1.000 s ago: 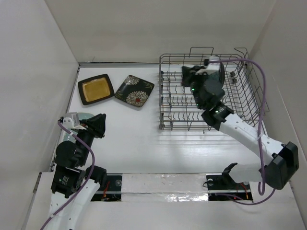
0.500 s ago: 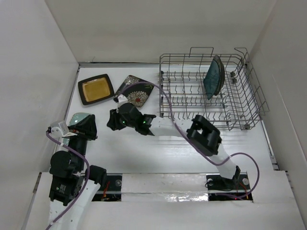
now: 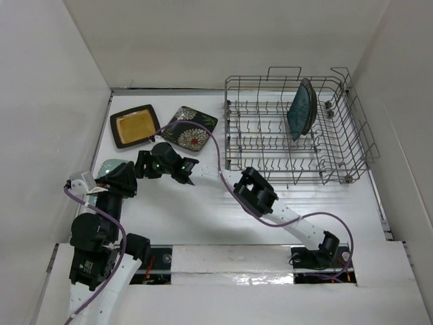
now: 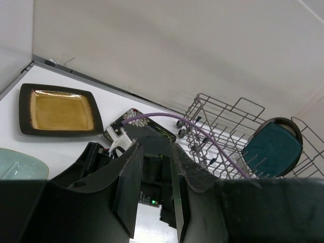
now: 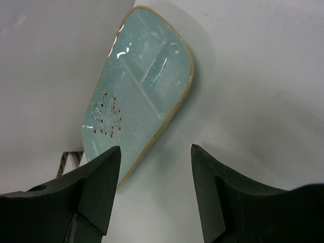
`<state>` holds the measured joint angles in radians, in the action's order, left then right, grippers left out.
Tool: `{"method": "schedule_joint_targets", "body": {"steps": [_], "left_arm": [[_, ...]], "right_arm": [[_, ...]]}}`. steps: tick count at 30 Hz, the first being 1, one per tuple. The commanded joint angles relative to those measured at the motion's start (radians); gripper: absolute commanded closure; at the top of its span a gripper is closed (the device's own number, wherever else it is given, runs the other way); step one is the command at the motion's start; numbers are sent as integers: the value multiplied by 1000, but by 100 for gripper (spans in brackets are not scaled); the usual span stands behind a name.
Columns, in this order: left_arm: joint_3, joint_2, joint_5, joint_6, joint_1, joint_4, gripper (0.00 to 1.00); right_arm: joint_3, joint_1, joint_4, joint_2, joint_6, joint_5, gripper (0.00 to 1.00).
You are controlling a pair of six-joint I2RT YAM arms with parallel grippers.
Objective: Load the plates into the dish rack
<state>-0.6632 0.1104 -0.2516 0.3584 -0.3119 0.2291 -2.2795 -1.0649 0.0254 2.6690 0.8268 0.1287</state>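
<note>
The grey wire dish rack (image 3: 338,145) stands at the back right with one dark teal plate (image 3: 301,108) and one black plate upright between its tines. A black plate with a mustard centre (image 3: 135,125) and a black flowered plate (image 3: 191,128) lie flat at the back left. A pale teal rounded-square plate (image 5: 142,86) lies by the left wall, mostly hidden in the top view (image 3: 108,165). My right gripper (image 5: 155,148) reaches across to it, open and empty, its left finger beside the plate's rim. My left gripper (image 4: 155,145) hovers just behind, jaws slightly apart around nothing.
The two grippers (image 3: 142,164) (image 3: 128,177) are crowded together near the left wall. The right arm (image 3: 254,193) and its purple cable (image 3: 216,145) stretch across the table in front of the rack. White walls close in the left, back and right sides.
The right arm left the dark teal plate standing in the rack, swung across to the left side and opened beside the pale teal plate. The left gripper opened a little.
</note>
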Motion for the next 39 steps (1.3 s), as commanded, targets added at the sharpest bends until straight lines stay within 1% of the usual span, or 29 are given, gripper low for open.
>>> {"method": "schedule_joint_targets", "body": {"steps": [1,4,6,7,10,12,14,15,16,17,19,25,28,29,30,33,35,36,38,39], "left_arm": [[-13,8,-12,7,5,-39,74],[-15,9,-15,11,5,-39,74],[-15,9,-18,14,5,-37,74],[-15,8,-21,16,5,-36,74],[-16,5,-26,16,5,-34,74],[-16,2,-35,17,5,-33,74],[-18,-2,-41,17,5,-31,74],[-18,-3,-46,17,5,-30,74],[-19,-6,-49,16,5,-28,74],[-19,-12,-49,17,5,-28,74],[-19,-21,-55,19,5,-25,74],[-16,-48,-57,30,5,-22,74],[-16,-54,-52,28,5,-24,73],[-15,-52,-48,27,5,-22,73],[-15,-52,-48,27,5,-22,73],[-15,-52,-46,19,5,-20,73],[-16,-51,-44,16,5,-22,73],[-16,-52,-43,14,5,-22,73],[-15,-51,-43,13,5,-20,73],[-15,-52,-40,13,5,-19,73]], "right_arm": [[-162,23,-18,96,132,94,36],[-233,23,10,147,210,114,34],[-251,23,45,192,257,123,32],[-261,23,63,213,314,129,32],[-265,23,74,213,366,89,31],[-271,23,105,227,400,91,33],[-337,23,88,268,451,103,38],[-375,23,93,299,472,107,47],[-376,23,105,307,516,107,55],[-373,23,123,315,534,106,57],[-402,14,130,341,580,86,58],[-426,3,114,351,617,26,60],[-429,-6,114,358,638,-1,70],[-439,-6,117,359,641,-9,75],[-436,-6,119,358,641,-11,77],[-402,-6,139,335,637,-24,88],[-374,-6,142,309,609,-38,91],[-321,-6,172,292,600,-44,92],[-267,-6,188,230,560,-52,98],[-200,-6,218,204,543,-64,100]]}}
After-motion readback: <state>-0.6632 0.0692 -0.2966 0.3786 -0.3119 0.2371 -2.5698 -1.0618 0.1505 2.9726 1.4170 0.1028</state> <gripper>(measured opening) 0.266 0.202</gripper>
